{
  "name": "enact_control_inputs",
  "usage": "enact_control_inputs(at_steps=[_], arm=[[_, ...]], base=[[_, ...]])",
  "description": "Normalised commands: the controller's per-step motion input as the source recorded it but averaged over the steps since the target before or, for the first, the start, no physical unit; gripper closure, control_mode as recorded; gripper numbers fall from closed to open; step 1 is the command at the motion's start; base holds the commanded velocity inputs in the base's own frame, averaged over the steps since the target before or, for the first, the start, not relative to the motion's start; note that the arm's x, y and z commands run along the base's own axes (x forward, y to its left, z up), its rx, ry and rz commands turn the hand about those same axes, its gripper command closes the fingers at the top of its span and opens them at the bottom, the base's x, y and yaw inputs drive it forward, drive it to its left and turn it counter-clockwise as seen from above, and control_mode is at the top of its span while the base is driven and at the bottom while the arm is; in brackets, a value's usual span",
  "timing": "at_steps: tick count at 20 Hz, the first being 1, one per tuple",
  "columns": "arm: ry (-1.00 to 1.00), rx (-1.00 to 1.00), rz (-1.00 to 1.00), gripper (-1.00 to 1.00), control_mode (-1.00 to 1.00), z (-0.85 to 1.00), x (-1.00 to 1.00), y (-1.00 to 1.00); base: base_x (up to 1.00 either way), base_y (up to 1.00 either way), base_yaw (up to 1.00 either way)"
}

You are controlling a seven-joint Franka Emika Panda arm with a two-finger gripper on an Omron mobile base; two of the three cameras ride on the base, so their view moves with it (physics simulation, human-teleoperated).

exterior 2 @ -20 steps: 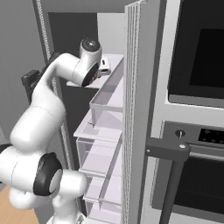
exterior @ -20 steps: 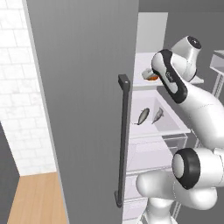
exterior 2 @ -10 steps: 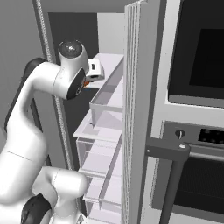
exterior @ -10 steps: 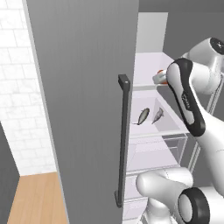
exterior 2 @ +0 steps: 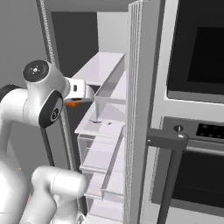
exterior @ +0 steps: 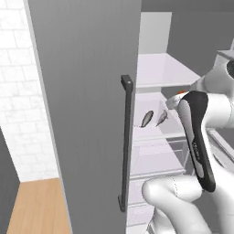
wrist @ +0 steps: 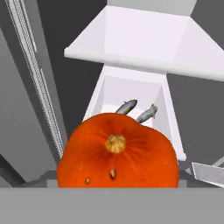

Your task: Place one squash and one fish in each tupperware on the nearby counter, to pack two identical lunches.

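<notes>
**Squash drawn back from the fridge shelves**

Swung back since a second ago, the arm now sits nearer the cameras. Left base view — two fish (exterior: 154,118) lie on a fridge shelf (exterior: 153,130). Right base view — orange shows at the gripper (exterior 2: 81,99). Hand view: the squash (wrist: 118,152) sits gripped between the jaws.

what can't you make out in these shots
- Finger tips: in the hand view the squash covers them, so the grip itself is hidden.
- Squash in the left base view: mostly behind the arm.
- Fish: too small for detail in the right base view.
- Fridge shelves: partly hidden by the door edge in the right base view.
</notes>
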Motion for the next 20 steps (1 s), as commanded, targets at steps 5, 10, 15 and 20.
enact_control_inputs(at_steps=[5, 10, 15, 20], arm=[[0.00, 0.00, 0.00, 1.00, 1.00, 0.00, 0.00, 0.00], [0.00, 0.00, 0.00, 1.00, 1.00, 0.00, 0.00, 0.00], [0.00, 0.00, 0.00, 1.00, 1.00, 0.00, 0.00, 0.00], [0.00, 0.00, 0.00, 1.00, 1.00, 0.00, 0.00, 0.00]], base=[[-1.00, 0.00, -0.10], [-1.00, 0.20, -0.02], [-1.00, 0.11, -0.05], [-0.69, -0.28, -0.33]])
